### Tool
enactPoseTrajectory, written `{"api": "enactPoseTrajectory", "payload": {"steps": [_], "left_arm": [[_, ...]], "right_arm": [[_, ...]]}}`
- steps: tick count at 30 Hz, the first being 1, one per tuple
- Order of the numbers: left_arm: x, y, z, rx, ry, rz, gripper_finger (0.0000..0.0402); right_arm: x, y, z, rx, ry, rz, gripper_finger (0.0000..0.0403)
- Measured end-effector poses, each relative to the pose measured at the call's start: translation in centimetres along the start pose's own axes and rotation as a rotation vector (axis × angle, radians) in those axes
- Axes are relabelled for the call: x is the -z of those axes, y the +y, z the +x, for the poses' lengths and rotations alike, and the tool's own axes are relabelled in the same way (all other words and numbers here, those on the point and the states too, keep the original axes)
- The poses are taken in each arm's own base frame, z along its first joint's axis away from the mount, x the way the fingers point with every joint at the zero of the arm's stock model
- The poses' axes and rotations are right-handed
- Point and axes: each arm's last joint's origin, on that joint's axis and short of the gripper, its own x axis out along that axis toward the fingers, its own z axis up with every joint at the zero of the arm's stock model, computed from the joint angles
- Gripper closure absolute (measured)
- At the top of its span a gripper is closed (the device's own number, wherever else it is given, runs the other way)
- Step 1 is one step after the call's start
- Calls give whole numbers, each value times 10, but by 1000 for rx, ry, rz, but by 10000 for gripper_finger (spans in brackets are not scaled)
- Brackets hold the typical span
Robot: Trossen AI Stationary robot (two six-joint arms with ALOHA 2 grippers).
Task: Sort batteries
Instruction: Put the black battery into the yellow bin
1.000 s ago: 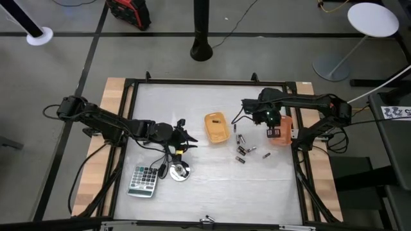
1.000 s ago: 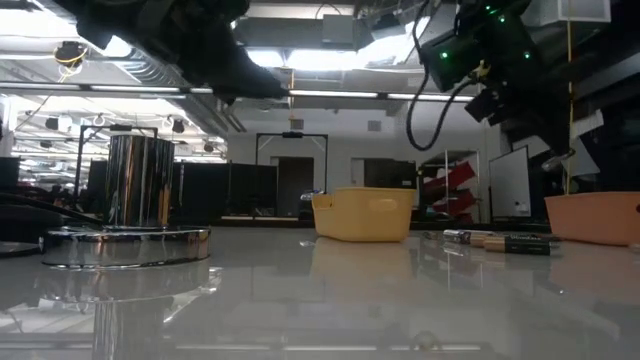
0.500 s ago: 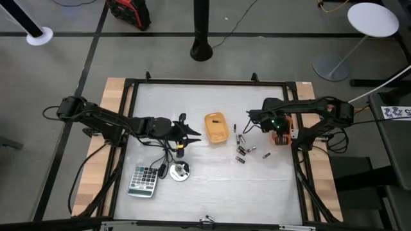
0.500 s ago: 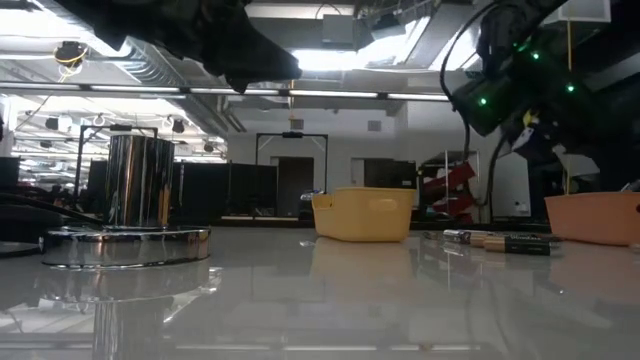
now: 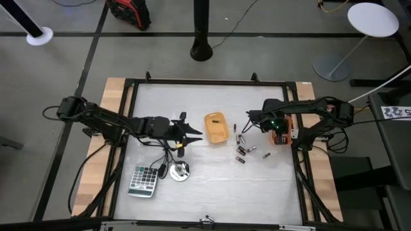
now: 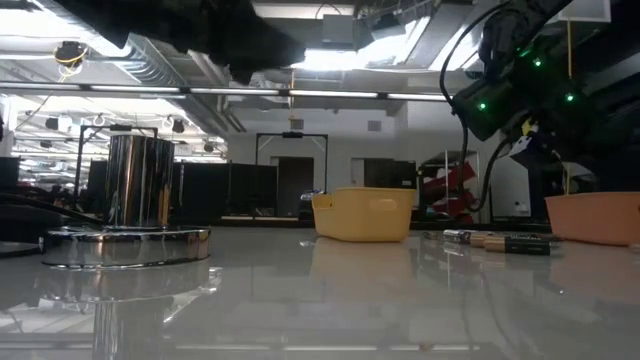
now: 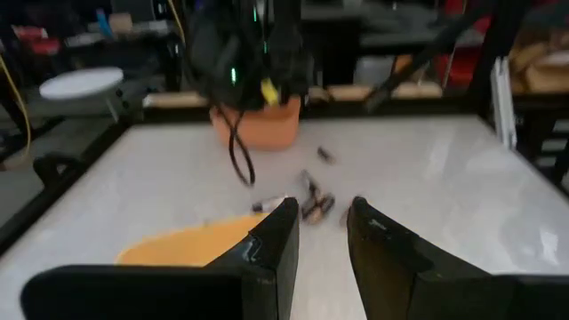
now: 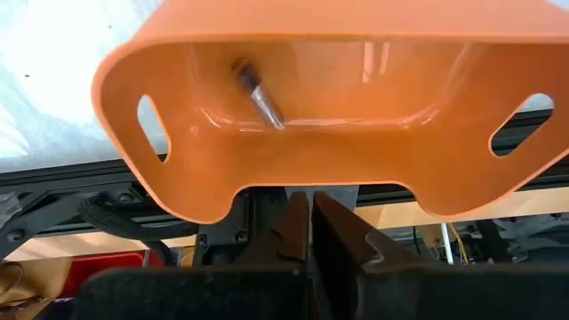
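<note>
The right gripper [image 8: 309, 233], fingers nearly together and empty, is held over the orange bin [image 8: 356, 133] at the table's right edge; one battery [image 8: 258, 96] lies inside. Loose batteries [image 5: 243, 146] are scattered beside the yellow bin [image 5: 216, 127]. The left gripper [image 7: 318, 233] is parted, empty, mid-table.

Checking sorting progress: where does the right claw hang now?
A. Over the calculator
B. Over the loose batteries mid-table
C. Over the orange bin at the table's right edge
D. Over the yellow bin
C: the right wrist view looks straight into the orange bin, where one battery lies, and the high view puts the right claw above that bin.
</note>
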Motion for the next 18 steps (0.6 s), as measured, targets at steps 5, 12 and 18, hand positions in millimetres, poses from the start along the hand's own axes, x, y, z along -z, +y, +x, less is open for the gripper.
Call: {"api": "enactPoseTrajectory", "payload": {"steps": [5,12,18], "left_arm": [[-9,-1,5,3,-119,-1,314],[-23,-6,46,81,-92,30,314],[-26,-6,99,139,26,48,314]], "right_arm": [[4,0,-1,-6,41,2,353],[15,-2,-25,68,-21,60,352],[40,-2,-53,93,-225,90,352]]}}
